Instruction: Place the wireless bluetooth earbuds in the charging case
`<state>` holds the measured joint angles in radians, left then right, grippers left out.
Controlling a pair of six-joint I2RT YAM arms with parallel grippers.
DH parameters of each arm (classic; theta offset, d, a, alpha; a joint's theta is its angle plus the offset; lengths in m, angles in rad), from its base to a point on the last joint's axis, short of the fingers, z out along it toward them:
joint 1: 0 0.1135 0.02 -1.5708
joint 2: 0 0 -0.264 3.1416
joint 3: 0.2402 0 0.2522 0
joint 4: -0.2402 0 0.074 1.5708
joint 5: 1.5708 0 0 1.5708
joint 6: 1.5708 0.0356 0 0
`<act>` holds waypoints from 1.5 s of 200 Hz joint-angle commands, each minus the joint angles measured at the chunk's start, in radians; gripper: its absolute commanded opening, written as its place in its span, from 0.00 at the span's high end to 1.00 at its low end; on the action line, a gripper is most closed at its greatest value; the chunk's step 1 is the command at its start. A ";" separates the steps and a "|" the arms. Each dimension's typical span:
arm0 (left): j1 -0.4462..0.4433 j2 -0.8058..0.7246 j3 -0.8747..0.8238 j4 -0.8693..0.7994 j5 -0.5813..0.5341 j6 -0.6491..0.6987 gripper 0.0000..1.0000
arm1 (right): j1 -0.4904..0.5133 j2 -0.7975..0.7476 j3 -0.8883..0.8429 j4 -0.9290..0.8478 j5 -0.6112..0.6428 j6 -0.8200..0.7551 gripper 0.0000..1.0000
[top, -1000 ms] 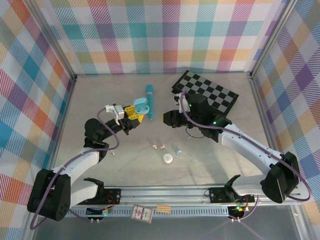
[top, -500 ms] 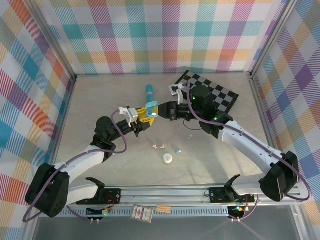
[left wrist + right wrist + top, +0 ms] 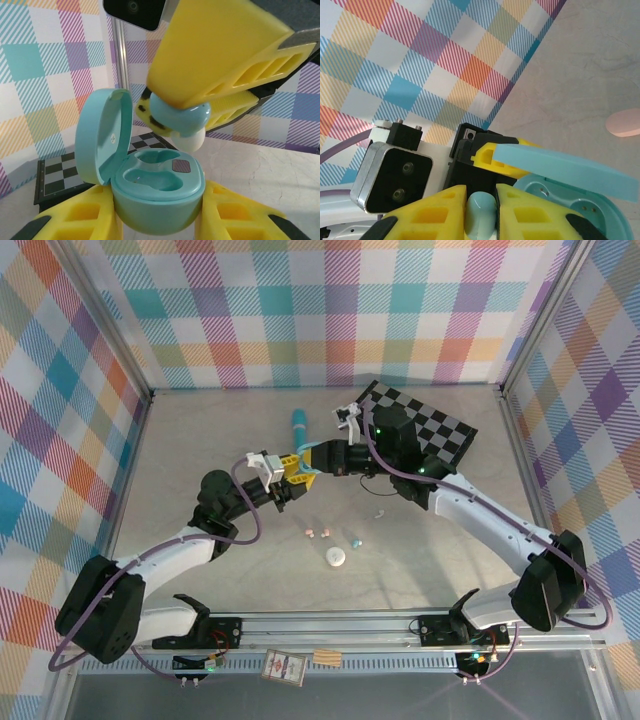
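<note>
My left hand clamps the open charging case. My right hand pinches an earbud — just above it.

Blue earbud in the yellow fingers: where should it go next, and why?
Probably ease the light blue earbud down a little into the teal charging case. The right gripper pinches it just above the case, which the left gripper holds with its lid open, and both sockets look empty.

Nothing you can actually read here. The little card down at the near edge is too blurry to make out, and the tiny mark inside the lid of the teal charging case is too small.
</note>
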<state>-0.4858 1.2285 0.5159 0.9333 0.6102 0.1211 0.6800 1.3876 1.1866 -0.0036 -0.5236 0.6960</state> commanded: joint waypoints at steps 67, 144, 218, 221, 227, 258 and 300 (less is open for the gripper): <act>-0.020 0.020 0.043 0.083 0.008 0.008 0.71 | -0.003 0.037 0.044 -0.037 0.047 -0.032 0.78; -0.023 -0.011 0.050 0.047 0.010 0.020 0.71 | -0.002 0.032 0.046 -0.105 0.122 -0.067 0.70; -0.025 -0.005 0.046 0.045 -0.001 0.024 0.71 | -0.003 0.015 0.057 -0.121 0.105 -0.092 0.67; -0.025 -0.004 0.046 0.045 -0.003 0.024 0.71 | -0.003 0.013 0.057 -0.120 0.102 -0.093 0.67; -0.024 -0.003 0.045 0.046 -0.005 0.023 0.71 | -0.003 0.008 0.057 -0.117 0.099 -0.096 0.66; -0.025 0.007 0.044 0.054 -0.006 0.019 0.71 | -0.002 -0.012 0.055 -0.116 0.070 -0.118 0.61; -0.025 0.014 0.045 0.059 -0.002 0.015 0.71 | 0.000 -0.024 0.051 -0.125 0.060 -0.140 0.59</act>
<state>-0.5018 1.2499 0.5282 0.9230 0.6006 0.1249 0.6807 1.3956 1.2182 -0.1078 -0.4469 0.5934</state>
